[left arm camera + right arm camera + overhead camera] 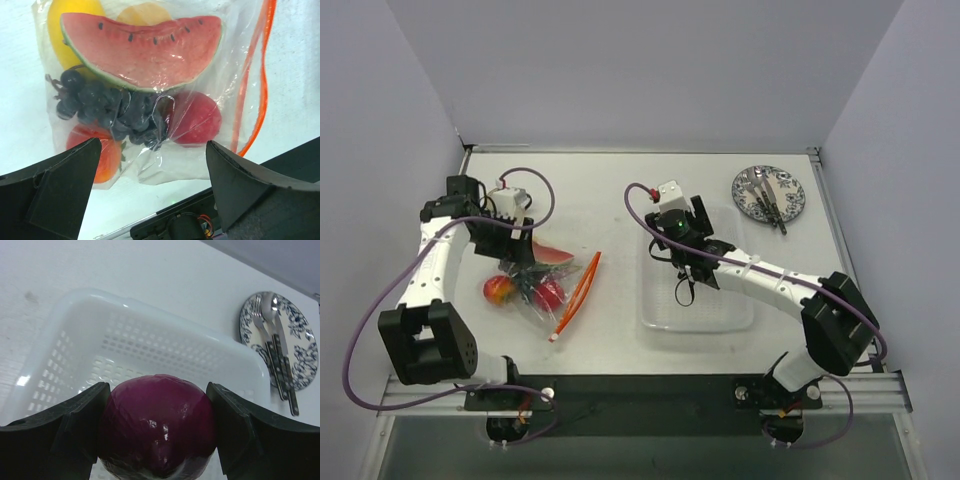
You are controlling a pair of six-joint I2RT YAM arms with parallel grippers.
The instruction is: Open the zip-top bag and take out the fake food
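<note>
The zip-top bag (542, 290) lies on the table left of centre, its red-orange zip strip (576, 296) on the right side with the two halves apart. In the left wrist view the bag (150, 165) holds a watermelon slice (145, 47), dark grapes (105, 107), a red fruit (197, 120), an orange-red fruit (107, 160) and a yellow piece (62, 30). My left gripper (155, 185) is open just above the bag's closed end (517, 262). My right gripper (157, 427) is shut on a purple fruit (157, 420) above the clear tray (150, 340).
The tray (650, 322) stands right of centre with my right gripper (692, 268) over it. A patterned plate (790, 205) with cutlery sits at the back right, also in the right wrist view (300, 335). Walls enclose the table's back and sides.
</note>
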